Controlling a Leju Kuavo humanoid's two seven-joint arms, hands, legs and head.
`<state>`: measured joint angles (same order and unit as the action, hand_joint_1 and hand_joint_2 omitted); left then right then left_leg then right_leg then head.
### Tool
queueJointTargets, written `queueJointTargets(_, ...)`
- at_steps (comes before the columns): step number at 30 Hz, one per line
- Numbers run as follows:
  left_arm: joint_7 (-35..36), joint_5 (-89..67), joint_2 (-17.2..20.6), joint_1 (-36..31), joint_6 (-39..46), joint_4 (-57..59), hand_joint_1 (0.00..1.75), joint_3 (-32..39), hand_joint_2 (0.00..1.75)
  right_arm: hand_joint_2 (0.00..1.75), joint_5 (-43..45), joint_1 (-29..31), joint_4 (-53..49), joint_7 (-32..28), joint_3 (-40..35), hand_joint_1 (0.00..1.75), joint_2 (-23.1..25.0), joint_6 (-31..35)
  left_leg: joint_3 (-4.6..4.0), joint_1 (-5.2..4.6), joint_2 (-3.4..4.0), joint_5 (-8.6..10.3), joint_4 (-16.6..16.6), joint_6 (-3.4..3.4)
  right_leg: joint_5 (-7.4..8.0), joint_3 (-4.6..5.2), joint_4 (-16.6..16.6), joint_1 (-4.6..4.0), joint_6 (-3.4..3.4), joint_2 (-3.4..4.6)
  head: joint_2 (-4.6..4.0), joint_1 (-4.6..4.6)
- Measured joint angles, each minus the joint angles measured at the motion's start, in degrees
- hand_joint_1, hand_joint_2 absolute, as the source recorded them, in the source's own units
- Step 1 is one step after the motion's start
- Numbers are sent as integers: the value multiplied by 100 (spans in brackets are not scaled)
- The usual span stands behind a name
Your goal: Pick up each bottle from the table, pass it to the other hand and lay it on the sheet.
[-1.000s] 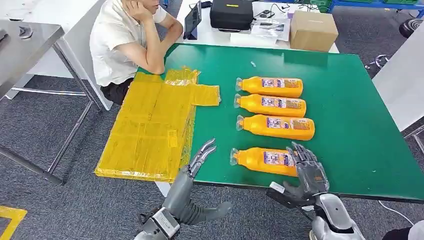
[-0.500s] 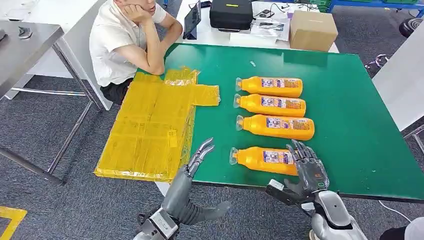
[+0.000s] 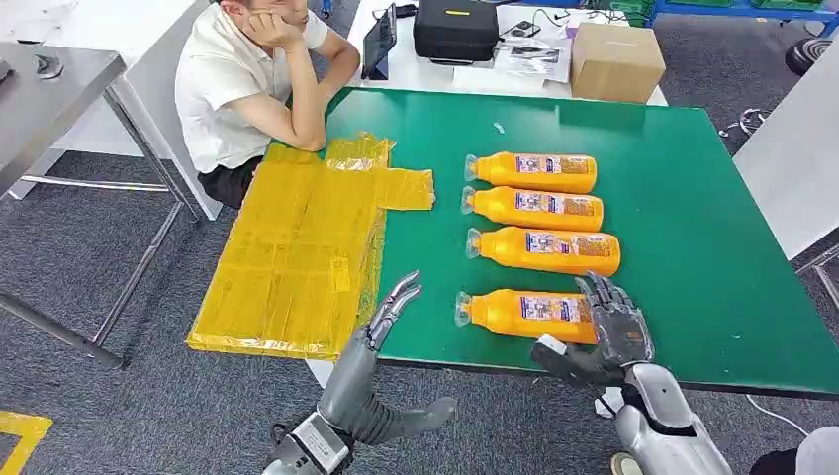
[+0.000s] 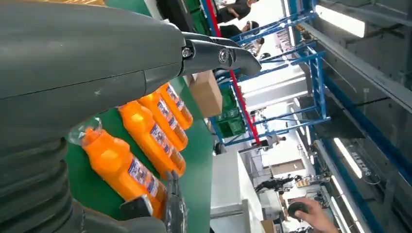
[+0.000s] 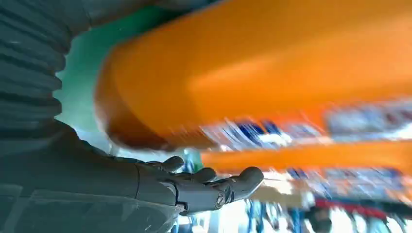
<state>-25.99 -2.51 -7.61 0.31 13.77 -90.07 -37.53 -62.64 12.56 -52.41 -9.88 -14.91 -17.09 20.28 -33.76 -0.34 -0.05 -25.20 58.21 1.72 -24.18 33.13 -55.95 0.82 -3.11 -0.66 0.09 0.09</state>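
Head view had four orange bottles lying on their sides in a row on the green surface (image 3: 712,247), caps pointing toward the yellow sheet (image 3: 297,257). The right hand (image 3: 605,334) was at the base end of the nearest bottle (image 3: 519,315), fingers spread over its end and thumb reaching in over the surface edge, so it was loose, not grasping anything. The left hand (image 3: 391,312) hung at the near edge between sheet and bottles, fingers out straight and together, holding nothing.

Other stuff around: a person (image 3: 247,89) in a white shirt sat at the far corner with an elbow right by the sheet, and behind the surface sat a black case (image 3: 455,28) and a cardboard box (image 3: 616,61). The remaining three bottles (image 3: 539,210) lay just beyond the near one.
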Motion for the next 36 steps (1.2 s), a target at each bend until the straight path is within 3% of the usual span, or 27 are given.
queueJointTargets(3, 2, 2, 0, -8, 4, -7, 0, 0, 175, 175, 85, 181, 369, 4, 39, 175, -39, -259, 29, 0, -5, -8, 0, 8, -17, -30, 5, 0, 3, 0, 0, 0)
queueJointTargets(12, 2, 9, 55, 85, 2, -107, 0, -4, 175, 175, 181, 253, 843, 81, 251, 175, -155, -153, 96, 7, -14, -18, -1, 25, -24, -119, 42, -3, -7, -3, 0, 4)
queueJointTargets(36, 2, -11, 66, 111, -4, -166, 0, -4, 175, 175, 197, 232, 1068, 103, 474, 175, -243, -96, 163, 10, -12, -50, -2, 60, -34, -213, 104, -4, -25, -2, 0, 4)
